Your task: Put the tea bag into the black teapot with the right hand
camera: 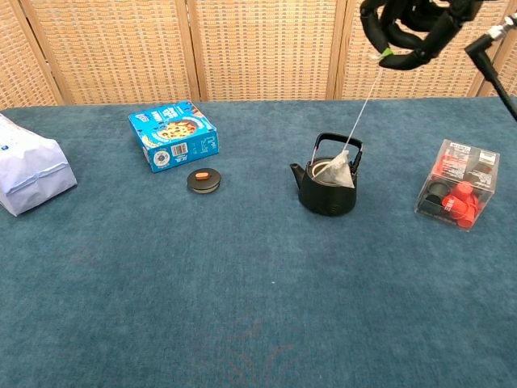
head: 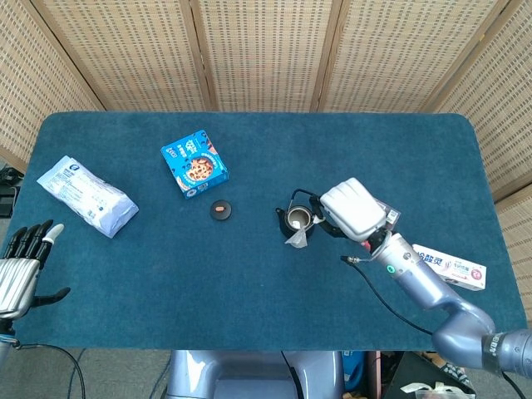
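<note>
The black teapot stands lidless in the middle of the blue table, handle upright; in the head view the teapot is partly covered by my right hand. My right hand is raised high and pinches the string tag of the tea bag. The tea bag hangs on its string right at the pot's mouth, against its right rim; in the head view the tea bag shows at the pot's near edge. My left hand hovers open at the table's near left corner.
The teapot's lid lies left of the pot. A blue snack box sits behind it, a white bag at far left. A clear box of red items stands right of the pot, a toothpaste box near the right edge.
</note>
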You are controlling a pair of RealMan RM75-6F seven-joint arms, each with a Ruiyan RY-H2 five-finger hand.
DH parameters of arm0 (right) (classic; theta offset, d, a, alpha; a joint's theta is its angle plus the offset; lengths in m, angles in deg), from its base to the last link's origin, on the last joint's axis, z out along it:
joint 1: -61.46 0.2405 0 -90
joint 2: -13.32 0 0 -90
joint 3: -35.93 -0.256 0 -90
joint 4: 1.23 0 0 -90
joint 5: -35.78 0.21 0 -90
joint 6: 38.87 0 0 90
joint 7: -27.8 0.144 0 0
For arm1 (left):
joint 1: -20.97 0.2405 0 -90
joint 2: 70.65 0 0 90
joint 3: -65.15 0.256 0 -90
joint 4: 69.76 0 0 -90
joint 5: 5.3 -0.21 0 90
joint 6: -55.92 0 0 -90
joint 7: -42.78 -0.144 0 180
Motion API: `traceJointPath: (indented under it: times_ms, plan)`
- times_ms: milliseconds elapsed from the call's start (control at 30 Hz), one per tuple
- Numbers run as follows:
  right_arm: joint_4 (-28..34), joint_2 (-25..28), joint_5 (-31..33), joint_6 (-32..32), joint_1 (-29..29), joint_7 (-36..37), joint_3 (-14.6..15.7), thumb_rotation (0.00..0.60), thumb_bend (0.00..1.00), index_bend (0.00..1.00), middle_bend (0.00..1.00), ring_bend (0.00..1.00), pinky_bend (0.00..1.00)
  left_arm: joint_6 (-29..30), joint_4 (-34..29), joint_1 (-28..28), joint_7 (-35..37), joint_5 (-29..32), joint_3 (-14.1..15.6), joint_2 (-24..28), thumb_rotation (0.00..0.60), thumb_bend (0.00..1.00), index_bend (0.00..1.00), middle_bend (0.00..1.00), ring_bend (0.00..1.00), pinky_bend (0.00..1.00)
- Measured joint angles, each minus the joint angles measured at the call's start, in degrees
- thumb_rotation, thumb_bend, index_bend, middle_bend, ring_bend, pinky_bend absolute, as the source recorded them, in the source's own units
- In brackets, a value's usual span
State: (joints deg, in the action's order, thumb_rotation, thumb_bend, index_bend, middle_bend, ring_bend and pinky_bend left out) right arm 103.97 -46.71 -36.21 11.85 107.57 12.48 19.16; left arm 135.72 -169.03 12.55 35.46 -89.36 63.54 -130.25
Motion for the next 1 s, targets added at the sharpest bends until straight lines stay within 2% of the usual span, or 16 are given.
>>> traceJointPath:
  times_ms: [333, 1000]
  plan:
    - [-2.3, -2.2, 4.3, -2.6, 4.4, -2.5, -0.8, 0.6, 0.57, 0.68, 0.84, 0.84, 0.88, -0.7, 1.7, 0.1, 1.2, 0.9, 0.1, -0.7, 0.6, 0.07, 0.0, 0.0, 0.0, 0.0]
    - [-7.3, -5.2, 8.7, -4.9, 8.7, -3.6, 0.2, 0.6, 0.57, 0.68, 0.84, 0.84, 0.88, -1.1, 3.8, 0.6, 2.6, 1.8, 0.5, -1.5, 0.6, 0.07, 0.0, 0.0, 0.0, 0.0]
